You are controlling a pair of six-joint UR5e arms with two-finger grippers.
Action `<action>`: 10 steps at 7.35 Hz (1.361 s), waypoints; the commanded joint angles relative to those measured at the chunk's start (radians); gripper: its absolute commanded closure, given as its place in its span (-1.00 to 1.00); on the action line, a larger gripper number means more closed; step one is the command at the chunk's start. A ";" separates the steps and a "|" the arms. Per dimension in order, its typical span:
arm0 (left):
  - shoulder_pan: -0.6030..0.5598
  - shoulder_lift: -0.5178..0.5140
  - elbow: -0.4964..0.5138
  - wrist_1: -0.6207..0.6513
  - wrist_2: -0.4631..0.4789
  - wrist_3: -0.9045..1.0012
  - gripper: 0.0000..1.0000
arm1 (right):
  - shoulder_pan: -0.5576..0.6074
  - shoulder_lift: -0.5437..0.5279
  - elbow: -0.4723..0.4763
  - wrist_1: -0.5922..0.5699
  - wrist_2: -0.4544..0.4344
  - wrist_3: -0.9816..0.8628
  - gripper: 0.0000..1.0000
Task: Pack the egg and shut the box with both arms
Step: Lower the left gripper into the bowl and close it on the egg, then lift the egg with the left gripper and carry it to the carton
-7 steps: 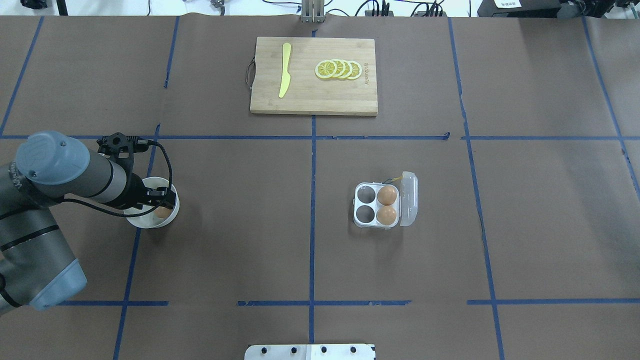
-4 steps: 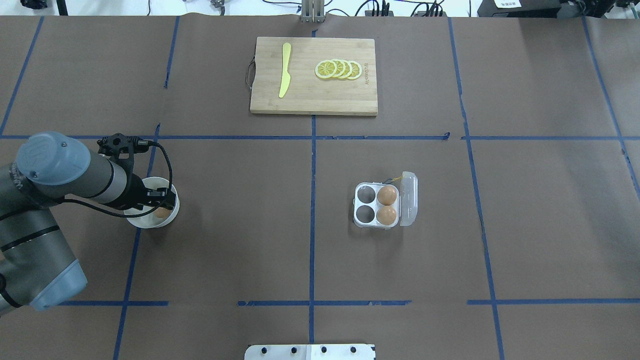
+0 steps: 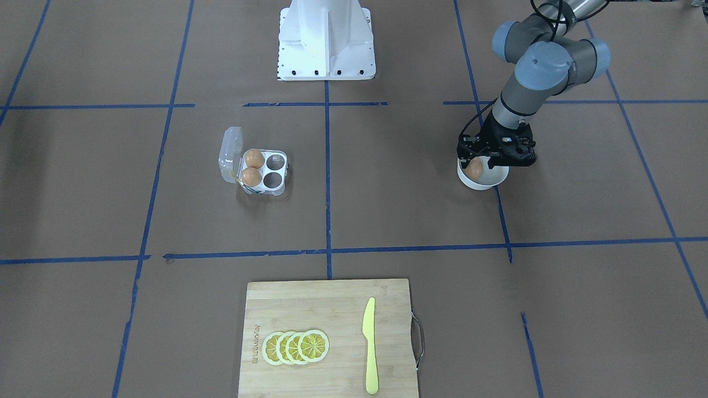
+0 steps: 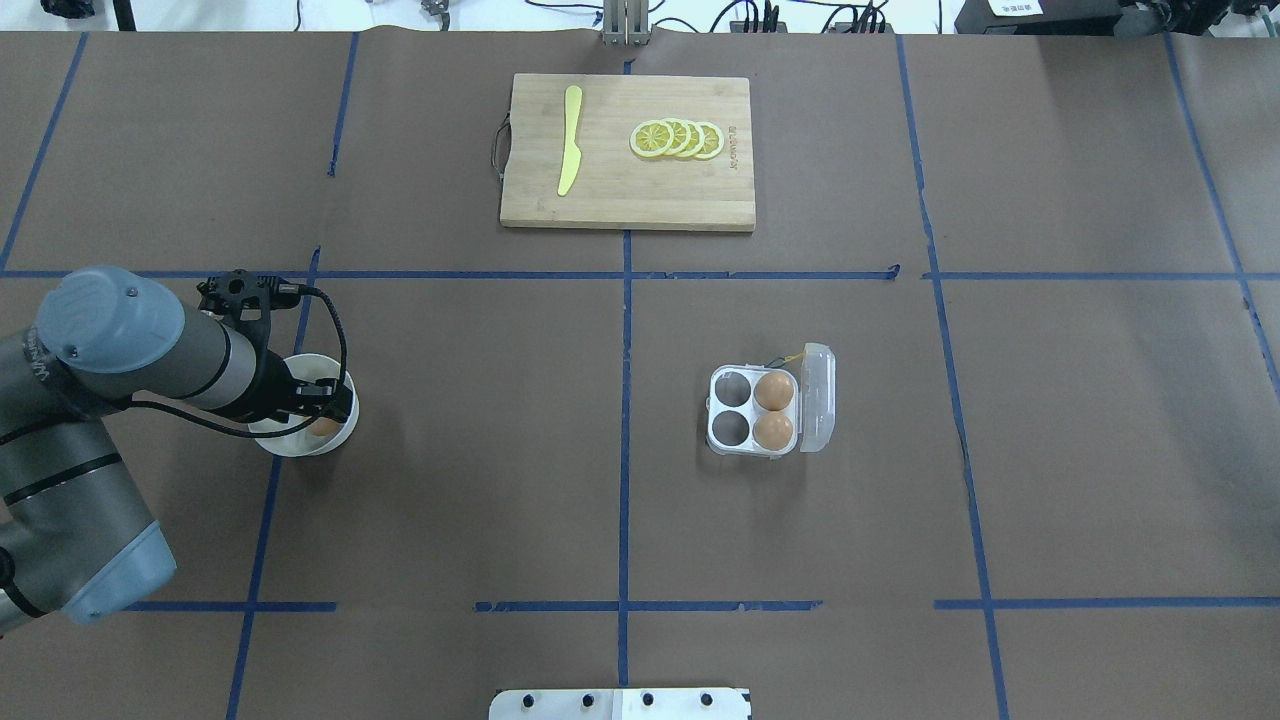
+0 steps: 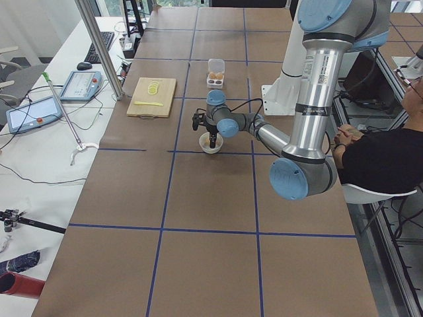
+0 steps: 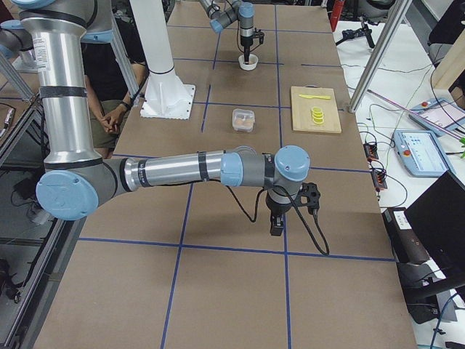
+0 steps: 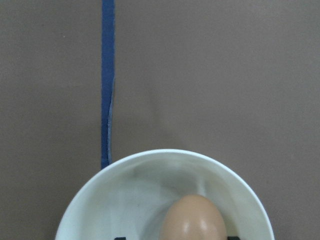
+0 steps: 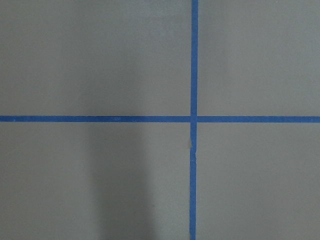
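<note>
At the bottom edge of the overhead view lay the white base plate (image 4: 620, 704) of the pedestal. Beyond it, at the left of the frame, the left arm (image 4: 110, 350) reached over a round white bowl (image 4: 298, 449), with the left hand (image 4: 318, 412) lowered inside the rim. The egg (image 4: 324, 426) lay in the bowl between the black fingertips (image 7: 231, 238). In the wrist view one tip stood close beside the shell and the other apart from it, so the hand stood wide, gripping nothing. The bowl's wall ringed egg and fingers on all sides.

A blue tape line (image 4: 625, 420) ran up the brown tabletop (image 4: 480, 480) between the bowl and the box (image 4: 751, 411), which sat right of centre, well apart from the bowl. Its clear lid (image 4: 818, 398) was swung open to the right, with a yellow cord (image 4: 791, 356) at its far corner. Two brown eggs (image 4: 774, 391) filled the right-hand cells; the left-hand cells (image 4: 730, 428) held none.

Farthest, at top centre, a wooden cutting board (image 4: 620, 195) carried a yellow knife (image 4: 570, 140) and overlapping lemon slices (image 4: 677, 139).

The right hand (image 6: 277, 227) showed only in the right side view, hanging above the tabletop; it was wide open.
</note>
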 commanded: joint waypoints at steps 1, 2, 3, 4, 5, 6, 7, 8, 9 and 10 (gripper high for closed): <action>0.000 0.001 0.001 0.000 0.000 0.000 -0.19 | 0.000 0.000 0.000 0.000 0.000 0.000 -1.00; 0.000 0.000 0.015 0.000 0.002 0.000 -0.17 | 0.000 0.000 0.000 0.000 0.000 0.001 -1.00; 0.000 0.000 0.015 0.000 0.002 -0.002 -0.05 | 0.000 0.000 0.000 0.000 0.000 0.000 -1.00; -0.001 0.001 0.012 0.000 0.000 -0.002 0.16 | 0.000 0.000 0.000 0.000 0.000 -0.002 -1.00; -0.003 0.004 0.001 0.000 0.000 -0.003 0.31 | 0.000 0.000 0.001 0.001 0.000 -0.002 -1.00; -0.007 0.007 -0.003 0.000 0.000 -0.002 0.47 | 0.000 0.002 0.003 0.000 0.000 -0.004 -1.00; -0.010 0.009 -0.013 0.002 0.000 -0.002 0.71 | 0.002 0.002 0.006 0.000 0.000 -0.004 -1.00; -0.018 0.021 -0.058 0.005 -0.002 -0.002 1.00 | 0.002 0.002 0.006 0.000 0.000 -0.004 -1.00; -0.039 0.061 -0.142 0.026 -0.003 -0.002 1.00 | 0.002 0.002 0.009 0.000 0.000 -0.002 -1.00; -0.090 0.055 -0.213 0.105 -0.003 0.000 1.00 | 0.002 0.000 0.015 0.000 0.003 -0.005 -1.00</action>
